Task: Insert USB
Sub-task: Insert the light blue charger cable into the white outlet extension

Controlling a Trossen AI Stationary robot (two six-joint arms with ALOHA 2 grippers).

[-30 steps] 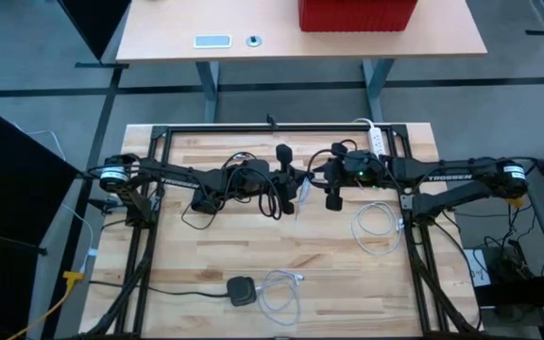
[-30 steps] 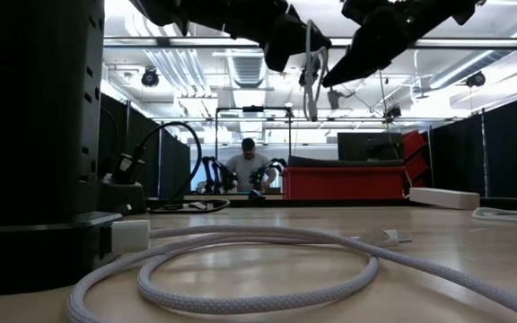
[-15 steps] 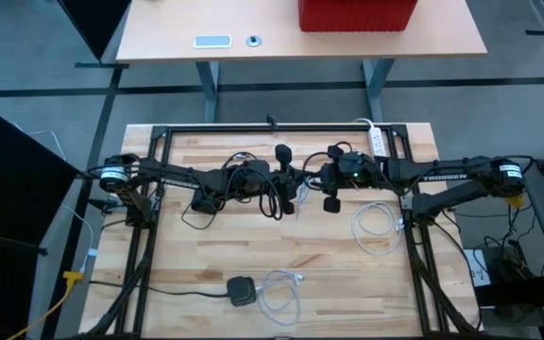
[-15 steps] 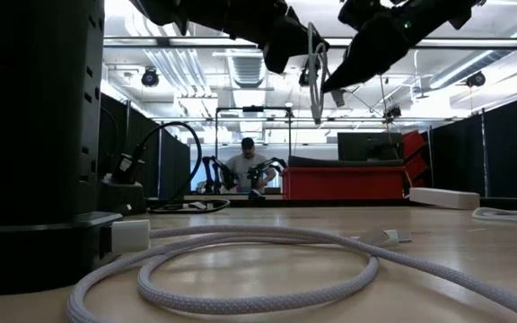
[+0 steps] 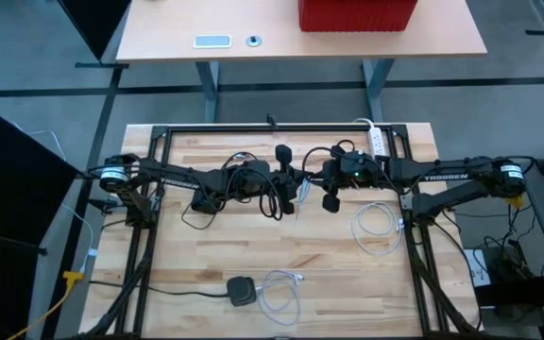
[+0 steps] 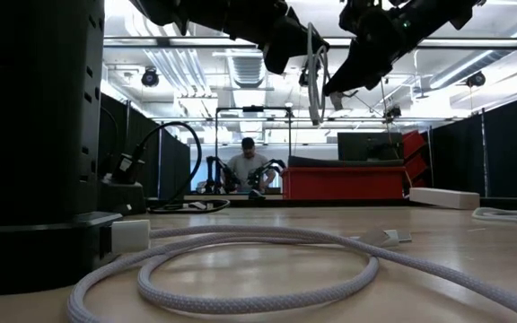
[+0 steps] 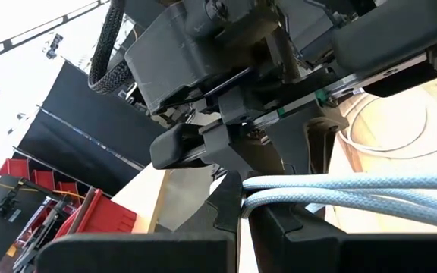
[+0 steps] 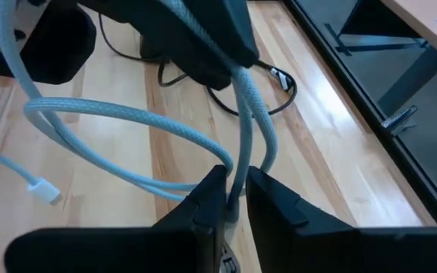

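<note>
A pale braided cable (image 6: 315, 81) hangs in loops between my two grippers, above the middle of the table. My left gripper (image 5: 296, 186) is shut on two strands of it (image 7: 340, 189). My right gripper (image 5: 321, 184) faces the left one and is closing on one strand (image 8: 237, 178). A second cable's white USB plug (image 8: 44, 189) lies on the wooden table (image 5: 206, 255). A black charger block (image 5: 242, 288) lies on the near part of the table, with the second pale cable (image 5: 280, 293) coiled beside it. My left gripper pinches two strands of the pale cable (image 7: 279, 191) side by side between its two fingers. It comes in about level from the table's left. The strands run out from the fingertips toward the right gripper, clear of the table. My right gripper is closing on one strand of the cable (image 8: 236, 199) between its two fingers, slanting down from the table's right. The strand runs up from the fingers to the left gripper (image 8: 203, 45). The rest of the cable sags in a slack loop (image 8: 120, 117) clear of the table.
A white coiled cable (image 5: 376, 229) lies at the right of the table and a power strip (image 5: 378, 140) at the far right. Black cords (image 5: 201, 212) trail under the left arm. In the low view a person works at a bench far behind the table.
My right gripper has rolled a little and its fingers have closed in on the strand hanging from the left gripper. The hanging loop has swung slightly toward the right gripper.
</note>
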